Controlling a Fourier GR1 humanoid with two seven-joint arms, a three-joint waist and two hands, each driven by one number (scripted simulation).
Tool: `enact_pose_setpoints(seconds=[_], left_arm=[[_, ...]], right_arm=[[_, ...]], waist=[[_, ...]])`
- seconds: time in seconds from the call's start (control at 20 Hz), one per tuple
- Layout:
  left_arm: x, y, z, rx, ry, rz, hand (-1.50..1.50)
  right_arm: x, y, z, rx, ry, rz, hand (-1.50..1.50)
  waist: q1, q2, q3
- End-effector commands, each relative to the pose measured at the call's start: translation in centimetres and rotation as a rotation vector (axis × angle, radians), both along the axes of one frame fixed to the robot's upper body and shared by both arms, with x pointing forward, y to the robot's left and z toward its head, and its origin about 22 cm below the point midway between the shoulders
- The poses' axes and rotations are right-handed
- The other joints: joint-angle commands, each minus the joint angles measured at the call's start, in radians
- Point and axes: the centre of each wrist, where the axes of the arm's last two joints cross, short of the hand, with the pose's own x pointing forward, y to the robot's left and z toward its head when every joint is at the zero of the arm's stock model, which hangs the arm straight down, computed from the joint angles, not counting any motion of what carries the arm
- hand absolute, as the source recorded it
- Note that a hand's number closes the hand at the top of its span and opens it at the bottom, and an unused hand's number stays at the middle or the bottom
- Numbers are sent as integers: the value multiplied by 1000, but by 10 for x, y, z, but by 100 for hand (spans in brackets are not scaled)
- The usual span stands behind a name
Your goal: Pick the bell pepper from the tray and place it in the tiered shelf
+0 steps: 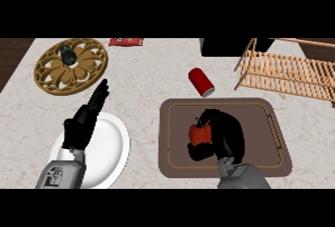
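Countertop (150, 66) of pale speckled stone bearing a brown tray (262, 114), white plate (112, 142), red can (201, 82) and wooden tiered shelf (288, 73). Right hand (227, 135) curls round the red bell pepper (200, 135) over the tray; left hand (79, 127), fingers straight, lies over the plate.

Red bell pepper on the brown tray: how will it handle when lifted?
Likely stiff: the red bell pepper shows a blocky shape inside the curled fingers of the black right hand. Its smooth skin may slip. Its rounded body might roll or wobble on the slatted wooden tiered shelf.
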Motion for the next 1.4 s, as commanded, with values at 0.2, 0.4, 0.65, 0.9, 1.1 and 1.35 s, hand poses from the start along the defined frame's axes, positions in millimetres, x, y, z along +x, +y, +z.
enact_pose_setpoints(seconds=[0.2, 0.4, 0.65, 0.9, 1.1, 1.35], left_arm=[[-4, -1, -4, -13, -16, 8, 0], [-10, -10, -2, 1, 10, 11, 0], [5, -6, 1, -9, 1, 27, 0], [-7, -1, 4, -7, -2, -11, 0], [-1, 1, 2, -9, -9, 8, 0], [5, -13, 13, -13, 3, -4, 0]], right_arm=[[-25, 1, 66, 159, -294, -85, 150], [-38, 8, 115, 183, -395, -159, 150], [-53, -12, 151, 35, -448, -283, 150], [-36, -31, 189, -12, -551, -364, 150], [-26, -41, 197, -44, -608, -417, 150], [-24, -57, 221, -65, -641, -462, 150]], waist=[[-7, -1, -1], [-2, -2, -1], [-12, -3, -1], [-1, -2, -1], [-1, 0, -1], [-2, 0, -1]])
